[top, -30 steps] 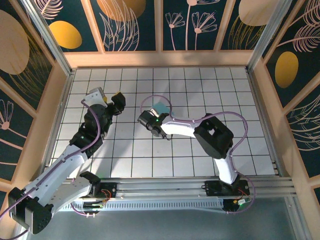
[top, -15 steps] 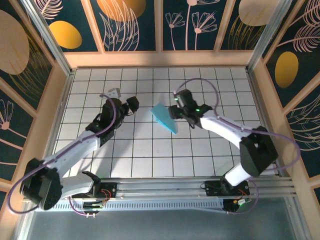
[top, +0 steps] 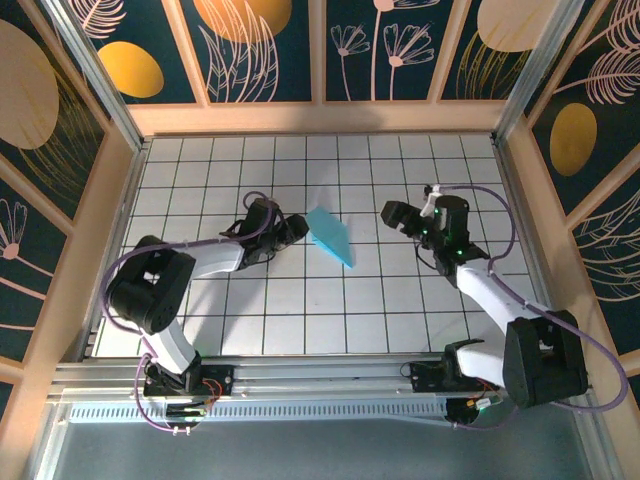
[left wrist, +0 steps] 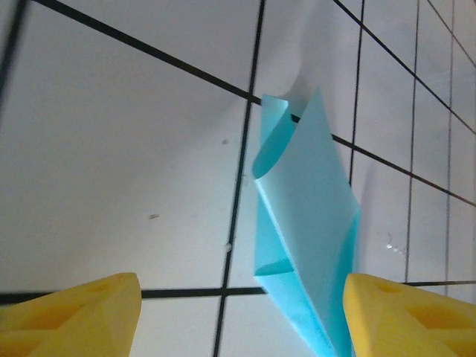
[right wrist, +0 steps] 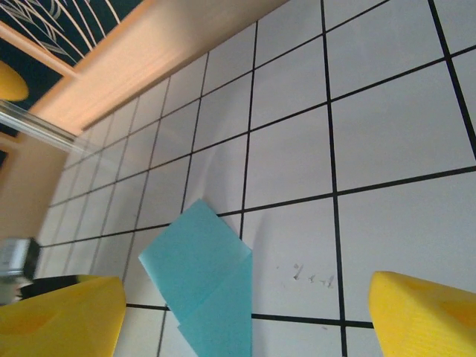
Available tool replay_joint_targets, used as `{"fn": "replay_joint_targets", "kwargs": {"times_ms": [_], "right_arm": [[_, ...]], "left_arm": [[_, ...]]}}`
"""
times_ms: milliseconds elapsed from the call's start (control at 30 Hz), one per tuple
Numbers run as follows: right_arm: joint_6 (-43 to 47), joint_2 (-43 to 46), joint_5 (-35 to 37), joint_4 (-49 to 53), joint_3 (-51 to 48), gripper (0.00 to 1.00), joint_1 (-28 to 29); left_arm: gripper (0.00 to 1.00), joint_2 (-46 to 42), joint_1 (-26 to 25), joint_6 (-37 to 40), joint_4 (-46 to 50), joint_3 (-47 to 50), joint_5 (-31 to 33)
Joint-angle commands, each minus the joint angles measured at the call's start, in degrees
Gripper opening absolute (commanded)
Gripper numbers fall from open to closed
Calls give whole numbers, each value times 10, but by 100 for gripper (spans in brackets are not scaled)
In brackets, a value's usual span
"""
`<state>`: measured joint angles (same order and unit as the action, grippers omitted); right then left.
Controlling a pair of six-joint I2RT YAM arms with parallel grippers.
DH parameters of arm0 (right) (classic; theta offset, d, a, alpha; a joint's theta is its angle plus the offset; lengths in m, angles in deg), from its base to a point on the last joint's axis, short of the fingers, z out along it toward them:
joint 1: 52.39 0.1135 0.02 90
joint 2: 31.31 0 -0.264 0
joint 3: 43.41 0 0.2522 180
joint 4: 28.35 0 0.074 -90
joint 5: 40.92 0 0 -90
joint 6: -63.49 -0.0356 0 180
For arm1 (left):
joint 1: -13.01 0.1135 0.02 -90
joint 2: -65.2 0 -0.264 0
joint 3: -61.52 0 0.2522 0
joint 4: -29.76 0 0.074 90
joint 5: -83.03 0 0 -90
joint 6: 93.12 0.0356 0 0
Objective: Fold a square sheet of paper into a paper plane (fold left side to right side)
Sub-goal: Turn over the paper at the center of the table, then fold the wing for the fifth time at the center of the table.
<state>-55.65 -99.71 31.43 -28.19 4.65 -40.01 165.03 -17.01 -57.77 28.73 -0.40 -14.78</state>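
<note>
The light-blue paper (top: 331, 236), folded into a narrow pointed plane shape, lies flat near the middle of the white grid table (top: 300, 300), its tip pointing toward the near right. My left gripper (top: 296, 228) is low at its left edge and open. In the left wrist view the paper (left wrist: 305, 223) lies between the yellow fingers (left wrist: 74, 316) of the left gripper (left wrist: 242, 320), close to the right one, its layers slightly sprung apart. My right gripper (top: 392, 214) hangs open about a tile to the right of the paper. The right wrist view has the paper (right wrist: 201, 279) ahead of the open right gripper (right wrist: 242, 320).
A wooden wall (top: 320, 117) runs along the back of the table, and wooden sides (top: 115, 200) close it left and right. The left arm's elbow (top: 150, 290) rests low at the near left. The right arm's purple cable (top: 500, 230) loops over the right tiles.
The right gripper has opened, let go of the paper and drawn back to the right. The left gripper has swung right and down to the paper's left edge. The paper now lies on the table.
</note>
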Motion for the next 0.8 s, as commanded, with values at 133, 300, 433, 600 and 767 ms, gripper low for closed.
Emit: {"fn": "replay_joint_targets", "kwargs": {"times_ms": [133,300,433,600,767], "right_arm": [[-27,42,-66,-41,-19,85,-34],[-31,61,-84,-45,-28,85,-53],[-40,71,-100,-66,-43,85,-64],[-74,66,-148,-167,-89,82,-84],[-106,20,-221,-243,-106,78,-100]], "left_arm": [[71,80,0,-59,-66,-56,-57],[62,122,10,-67,-87,-89,-69],[40,138,25,-70,-108,-97,-76],[12,134,43,-61,-154,-79,-104],[0,89,52,-15,-166,-38,-127]]}}
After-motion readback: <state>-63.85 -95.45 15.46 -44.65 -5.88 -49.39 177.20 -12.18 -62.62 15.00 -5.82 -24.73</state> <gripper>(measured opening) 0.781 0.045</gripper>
